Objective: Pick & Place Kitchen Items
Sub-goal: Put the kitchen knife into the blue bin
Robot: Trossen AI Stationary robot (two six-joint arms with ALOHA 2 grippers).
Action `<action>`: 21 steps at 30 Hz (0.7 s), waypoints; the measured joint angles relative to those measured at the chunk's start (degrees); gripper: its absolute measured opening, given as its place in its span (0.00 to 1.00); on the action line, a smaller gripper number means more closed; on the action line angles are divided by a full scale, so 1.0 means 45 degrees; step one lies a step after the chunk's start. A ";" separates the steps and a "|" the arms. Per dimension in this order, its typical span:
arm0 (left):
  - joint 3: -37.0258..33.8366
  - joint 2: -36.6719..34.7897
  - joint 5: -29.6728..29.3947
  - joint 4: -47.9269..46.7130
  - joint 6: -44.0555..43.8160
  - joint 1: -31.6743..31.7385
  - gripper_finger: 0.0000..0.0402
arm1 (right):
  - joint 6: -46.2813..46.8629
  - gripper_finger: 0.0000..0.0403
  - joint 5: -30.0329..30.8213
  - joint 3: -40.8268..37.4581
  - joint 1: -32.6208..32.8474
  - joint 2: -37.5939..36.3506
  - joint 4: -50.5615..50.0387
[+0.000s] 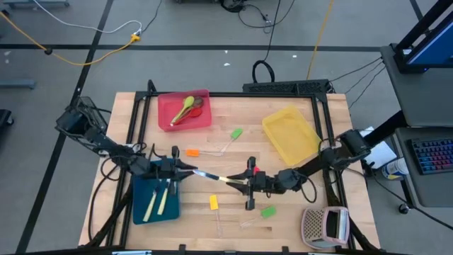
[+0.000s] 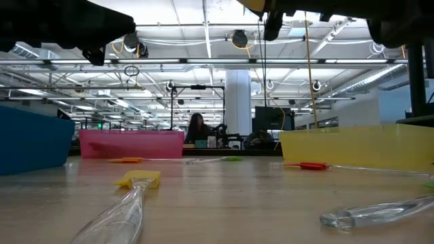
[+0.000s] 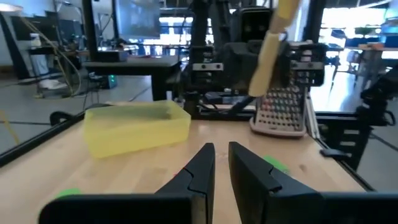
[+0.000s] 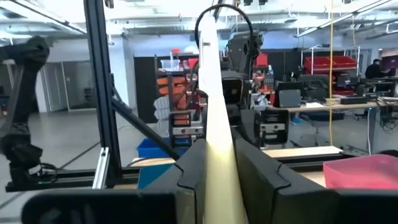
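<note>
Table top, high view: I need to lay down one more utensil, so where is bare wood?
Bare wood lies between the red tray and yellow tray at the back edge, and in front of the yellow-headed spatula. The middle is crowded: left gripper and right gripper meet at a cream-handled knife.

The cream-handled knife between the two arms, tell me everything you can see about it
The knife has a slim cream handle and a thin shiny blade that looks like metal. It hangs above the table's middle, lying roughly level between the two arms, touching no tray. The right gripper is shut on its handle, one dark finger pressed to each side. The blade end points toward the left gripper, which sits at that tip with its fingers narrowly apart; whether they touch the blade cannot be told.
</note>
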 joint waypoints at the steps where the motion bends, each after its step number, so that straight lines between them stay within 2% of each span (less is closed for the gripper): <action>1: 0.0000 0.0004 0.0004 -0.0009 -0.0125 0.0064 0.12 | -0.0041 0.15 0.0004 0.0132 -0.0050 0.0096 -0.0055; 5: 0.0003 0.0004 0.0102 -0.0011 -0.0524 0.0315 0.12 | -0.0362 0.15 -0.0685 0.1037 -0.0267 0.0375 -0.0728; 12: 0.0399 0.0004 0.2465 -0.0019 0.1081 0.0568 0.12 | -0.0777 0.15 -0.0954 0.2019 -0.0488 0.0567 -0.2850; 18: 0.0788 0.0004 0.3040 -0.0106 0.1851 0.0599 0.13 | -0.0713 0.15 -0.0970 0.2023 -0.0624 0.0567 -0.2581; 21: 0.1030 0.0004 0.3123 -0.0525 0.1827 0.0694 0.19 | -0.0758 0.15 -0.0977 0.2023 -0.0694 0.0569 -0.2166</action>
